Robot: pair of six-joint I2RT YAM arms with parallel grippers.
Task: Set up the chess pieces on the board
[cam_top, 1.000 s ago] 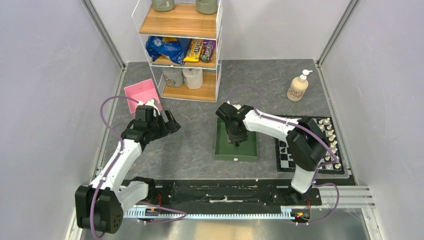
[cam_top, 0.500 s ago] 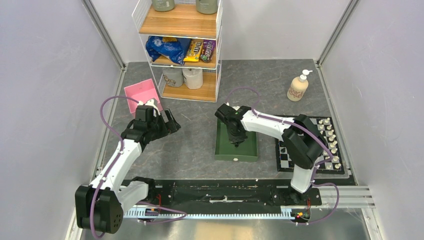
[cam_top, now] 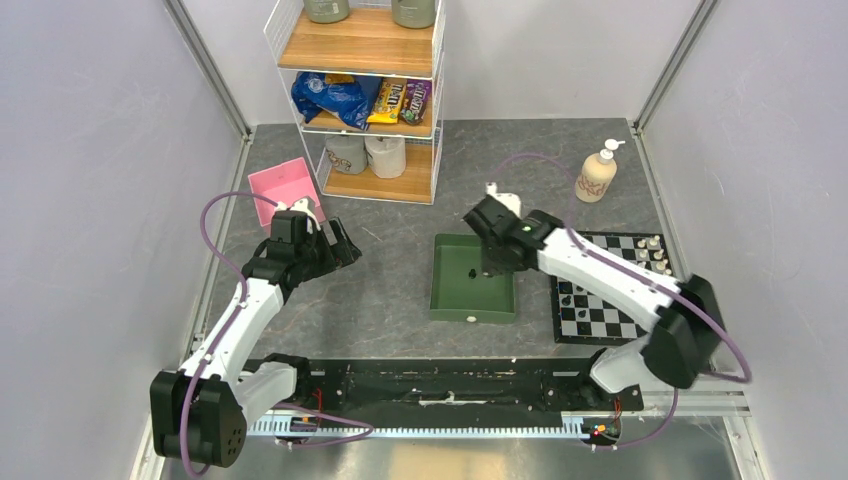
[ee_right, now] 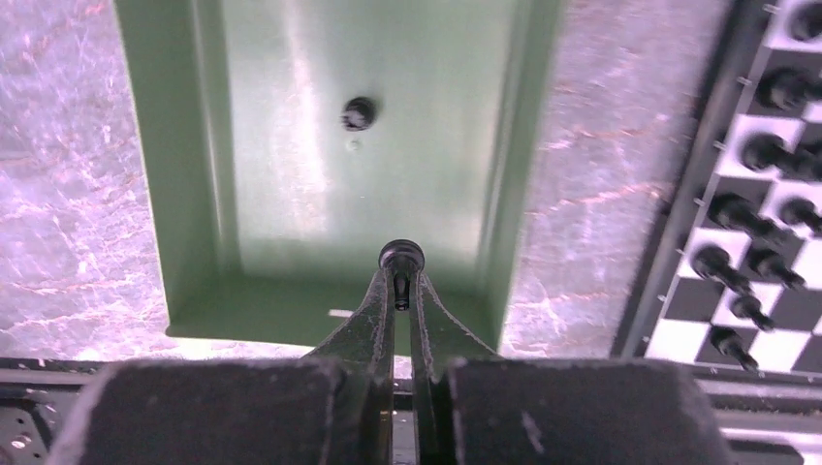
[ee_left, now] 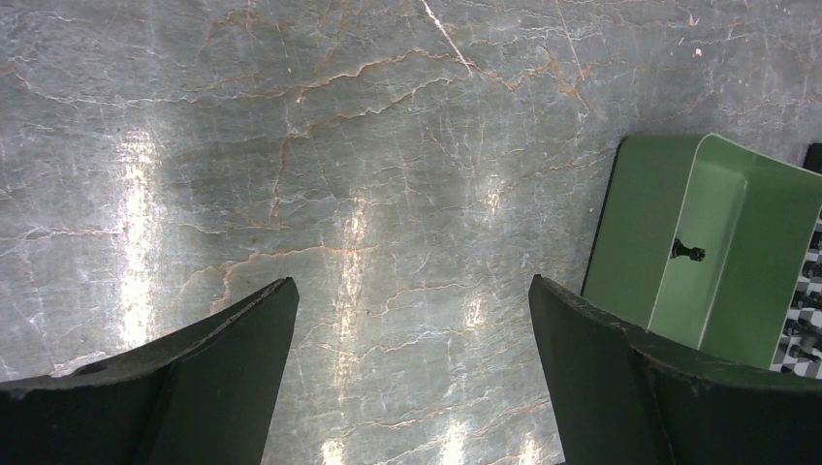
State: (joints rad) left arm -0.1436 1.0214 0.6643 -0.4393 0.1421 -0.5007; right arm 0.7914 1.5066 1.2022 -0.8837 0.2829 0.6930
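My right gripper is shut on a small black chess piece and holds it above the green tray. In the top view the right gripper hangs over the tray's right half. One black piece still stands in the tray; it also shows in the left wrist view. The checkered board lies right of the tray, with black pieces on its near columns and white pieces along its far side. My left gripper is open and empty above bare table.
A cream soap pump bottle stands at the back right. A wire shelf rack with snacks and rolls stands at the back. A pink open box lies behind the left arm.
My right gripper has lifted out of the tray with a black piece and swung right, towards the board. The left arm has not moved.
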